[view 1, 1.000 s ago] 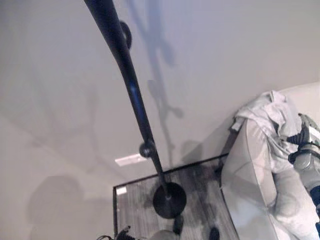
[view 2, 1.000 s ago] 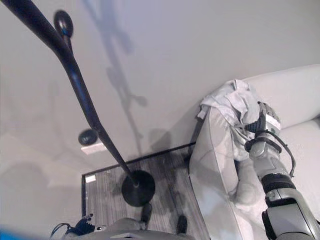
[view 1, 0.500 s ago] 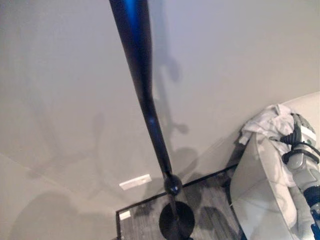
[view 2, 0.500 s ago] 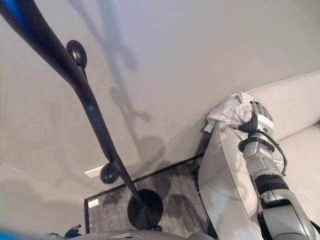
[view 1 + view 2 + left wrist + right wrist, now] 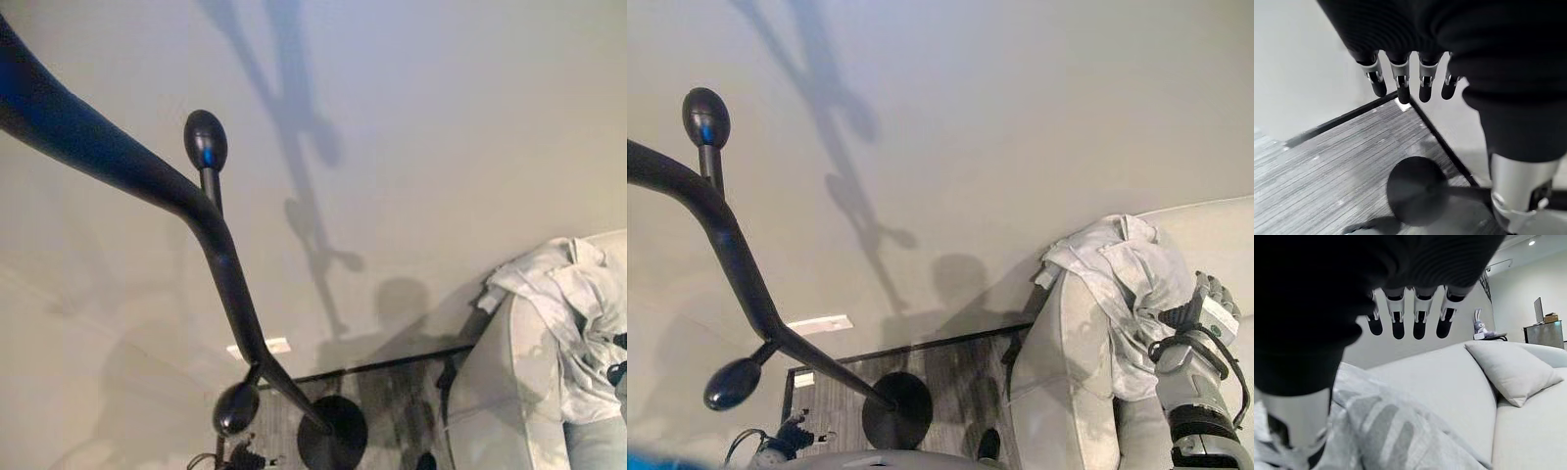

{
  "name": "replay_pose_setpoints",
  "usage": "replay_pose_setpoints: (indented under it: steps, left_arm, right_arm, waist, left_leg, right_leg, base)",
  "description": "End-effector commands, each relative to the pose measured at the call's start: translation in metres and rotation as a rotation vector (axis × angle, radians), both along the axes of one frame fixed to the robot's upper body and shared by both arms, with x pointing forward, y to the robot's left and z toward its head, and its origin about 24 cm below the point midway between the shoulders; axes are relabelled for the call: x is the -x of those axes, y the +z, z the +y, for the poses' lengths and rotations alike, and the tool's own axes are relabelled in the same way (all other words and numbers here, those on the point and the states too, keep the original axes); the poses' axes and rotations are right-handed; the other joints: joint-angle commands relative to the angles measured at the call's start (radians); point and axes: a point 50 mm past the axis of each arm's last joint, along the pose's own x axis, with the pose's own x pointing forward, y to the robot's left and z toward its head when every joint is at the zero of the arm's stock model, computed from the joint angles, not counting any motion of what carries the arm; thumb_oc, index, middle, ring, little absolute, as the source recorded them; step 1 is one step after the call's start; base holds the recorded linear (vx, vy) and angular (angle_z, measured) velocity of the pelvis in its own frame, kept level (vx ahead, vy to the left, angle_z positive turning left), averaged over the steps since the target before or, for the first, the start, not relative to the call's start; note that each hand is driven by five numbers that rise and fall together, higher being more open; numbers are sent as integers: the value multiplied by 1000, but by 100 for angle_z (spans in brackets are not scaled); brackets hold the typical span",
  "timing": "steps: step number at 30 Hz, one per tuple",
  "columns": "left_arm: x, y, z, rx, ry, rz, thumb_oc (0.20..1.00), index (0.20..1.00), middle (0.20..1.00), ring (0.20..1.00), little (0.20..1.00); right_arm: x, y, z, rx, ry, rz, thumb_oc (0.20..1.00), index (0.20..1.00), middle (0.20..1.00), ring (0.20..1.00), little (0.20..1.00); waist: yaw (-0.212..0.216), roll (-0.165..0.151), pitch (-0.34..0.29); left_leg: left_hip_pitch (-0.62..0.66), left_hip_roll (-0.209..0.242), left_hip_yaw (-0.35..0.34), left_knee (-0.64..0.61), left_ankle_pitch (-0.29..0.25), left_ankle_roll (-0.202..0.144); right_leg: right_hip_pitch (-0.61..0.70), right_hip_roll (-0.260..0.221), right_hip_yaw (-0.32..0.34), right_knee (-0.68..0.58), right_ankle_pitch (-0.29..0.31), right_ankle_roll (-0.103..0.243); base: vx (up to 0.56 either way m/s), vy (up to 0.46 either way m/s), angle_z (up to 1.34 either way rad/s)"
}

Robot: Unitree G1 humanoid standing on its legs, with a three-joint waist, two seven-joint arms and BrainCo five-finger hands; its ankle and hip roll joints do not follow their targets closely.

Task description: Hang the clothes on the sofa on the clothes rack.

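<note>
Progress: early; nothing hangs on the rack [image 5: 735, 284] yet.
Clothes: the grey garment [image 5: 1127, 294] lies draped over the sofa [image 5: 1058, 392] arm, well apart from the rack.
Right hand [image 5: 1205, 305]: over the garment, fingers [image 5: 1398, 316] straight, holding nothing.
Left hand [image 5: 1400, 73]: low near the rack base [image 5: 1418, 188], fingers relaxed, empty.
Left to do: grasp the garment, carry it across, hook it on a peg [image 5: 206, 142].
</note>
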Motion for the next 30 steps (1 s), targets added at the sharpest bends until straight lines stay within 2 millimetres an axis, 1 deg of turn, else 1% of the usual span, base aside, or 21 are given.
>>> replay_pose_setpoints:
  steps: [1, 2, 3, 4, 6, 7, 8, 10, 12, 13, 17, 20, 22, 24, 27, 28, 29, 30]
  left_arm:
    - [7, -1, 5, -47, -63, 55, 1000, 1000, 1000, 1000, 1000]
    - [14, -2, 7, -52, -78, 78, 1000, 1000, 1000, 1000, 1000]
    - [14, -2, 7, -52, -77, 77, 1000, 1000, 1000, 1000, 1000]
    - [16, -2, 9, -61, -104, 86, 1000, 1000, 1000, 1000, 1000]
    - [15, -1, 10, -66, -116, 82, 1000, 1000, 1000, 1000, 1000]
    - [10, 0, 10, -75, -137, 62, 1000, 1000, 1000, 1000, 1000]
    - [10, 0, 10, -75, -137, 61, 1000, 1000, 1000, 1000, 1000]
    - [3, 2, 9, -91, -189, 34, 1000, 1000, 1000, 1000, 1000]
    - [0, 3, 9, -102, -203, 23, 1000, 1000, 1000, 1000, 1000]
    - [-7, 5, 8, -114, -243, -3, 1000, 1000, 1000, 1000, 1000]
    - [-19, 7, -1, -119, -359, -41, 1000, 1000, 1000, 1000, 1000]
    - [-27, 9, -8, -128, -450, -69, 1000, 1000, 1000, 1000, 1000]
    - [-34, 11, -10, -142, -490, -95, 1000, 1000, 1000, 1000, 1000]
    - [-39, 13, -11, -151, -522, -112, 1000, 1000, 1000, 1000, 1000]
    - [-41, 14, -8, -166, -521, -121, 1000, 1000, 1000, 1000, 1000]
    - [-43, 15, -7, -175, -514, -126, 1000, 1000, 1000, 1000, 1000]
    - [-43, 15, -7, -175, -514, -126, 1000, 1000, 1000, 1000, 1000]
    - [-44, 16, -6, -176, -506, -130, 1000, 1000, 1000, 1000, 1000]
  right_arm:
    - [-9, 39, -18, 102, -5, -124, 1000, 1000, 1000, 1000, 1000]
    - [-12, 30, -17, -12, -26, -153, 1000, 1000, 1000, 1000, 1000]
    - [-13, 30, -17, -13, -25, -154, 1000, 1000, 1000, 1000, 1000]
    - [-19, 26, -15, -41, -30, -170, 1000, 1000, 1000, 1000, 1000]
    - [-22, 27, -14, -56, -31, -183, 1000, 1000, 1000, 1000, 1000]
    - [-26, 34, -16, -49, -47, -225, 1000, 1000, 1000, 1000, 1000]
    - [-26, 34, -16, -48, -46, -226, 1000, 1000, 1000, 1000, 1000]
    - [-32, 41, -16, 6, -32, -231, 1000, 1000, 1000, 1000, 1000]
    - [-36, 44, -15, 16, -32, -256, 1000, 1000, 1000, 1000, 1000]
    - [-37, 45, -15, -10, -50, -281, 1000, 1000, 1000, 1000, 1000]
    - [-43, 51, -17, -35, -64, -326, 1000, 1000, 1000, 1000, 1000]
    - [-46, 56, -18, -4, -65, -325, 1000, 1000, 1000, 1000, 1000]
    - [-45, 57, -21, -2, -94, -330, 1000, 1000, 1000, 1000, 1000]
    - [-43, 53, -22, -33, -131, -329, 1000, 1000, 1000, 1000, 1000]
    - [-43, 39, -18, -117, -154, -318, 1000, 1000, 1000, 1000, 1000]
    - [-43, 30, -14, -187, -173, -319, 1000, 1000, 1000, 1000, 1000]
    - [-43, 30, -14, -187, -172, -320, 1000, 1000, 1000, 1000, 1000]
    - [-43, 24, -12, -229, -180, -309, 1000, 1000, 1000, 1000, 1000]
  waist:
    - [39, 57, -43]
    - [46, 70, -44]
    - [45, 71, -45]
    - [52, 87, -37]
    - [53, 94, -35]
    - [59, 107, -27]
    - [58, 108, -28]
    - [63, 126, -21]
    - [64, 130, -20]
    - [75, 135, -16]
    - [81, 140, -7]
    - [85, 145, 6]
    - [90, 149, 19]
    - [95, 157, 32]
    - [98, 169, 48]
    - [100, 177, 57]
    - [100, 177, 57]
    - [102, 181, 61]
  left_leg:
    - [-112, 178, -10, -117, 133, -165]
    - [-132, 183, -19, -117, 144, -170]
    - [-133, 184, -19, -117, 144, -171]
    - [-155, 181, -23, -117, 156, -176]
    - [-166, 180, -29, -117, 159, -177]
    - [-185, 178, -36, -117, 167, -178]
    - [-187, 178, -37, -117, 168, -179]
    - [-211, 172, -47, -117, 178, -180]
    - [-218, 171, -50, -117, 181, -181]
    - [-219, 174, -51, -117, 178, -182]
    - [-235, 168, -58, -117, 186, -179]
    - [-253, 160, -64, -117, 197, -175]
    - [-265, 159, -66, -117, 194, -175]
    - [-282, 152, -64, -117, 199, -172]
    - [-303, 142, -61, -117, 205, -167]
    - [-316, 136, -59, -117, 208, -165]
    - [-317, 136, -58, -117, 208, -165]
    - [-323, 134, -57, -117, 209, -164]
  right_leg:
    - [8, -23, -21, 22, -104, 85]
    - [2, -14, -28, 22, -112, 81]
    - [1, -14, -28, 22, -112, 80]
    - [-12, -10, -33, 22, -116, 77]
    - [-20, -10, -38, 22, -115, 75]
    - [-30, -9, -42, 22, -118, 73]
    - [-31, -9, -43, 22, -118, 73]
    - [-45, -8, -50, 22, -121, 70]
    - [-50, -7, -50, 22, -122, 68]
    - [-48, 0, -48, 22, -129, 64]
    - [-55, 2, -49, 23, -130, 62]
    - [-69, -3, -56, 24, -122, 65]
    - [-83, -2, -52, 27, -123, 65]
    - [-100, -3, -49, 30, -119, 66]
    - [-126, -6, -42, 33, -111, 66]
    - [-142, -7, -36, 38, -108, 65]
    - [-144, -8, -35, 39, -108, 65]
    - [-152, -9, -35, 43, -107, 65]
  base:
    - [74, -138, 24]
    - [59, -109, 17]
    - [78, -138, 8]
    - [40, -79, 13]
    - [35, -59, 9]
    - [24, -27, 9]
    - [30, -33, 9]
    - [36, -25, 6]
    - [57, -39, 9]
    - [89, -61, 7]
    - [61, -26, 4]
    - [15, -10, 8]
    - [0, 0, 0]
    - [0, 0, 0]
    - [0, 0, 0]
    - [-21, 14, -3]
    - [-28, 23, -8]
    - [-17, 25, -8]
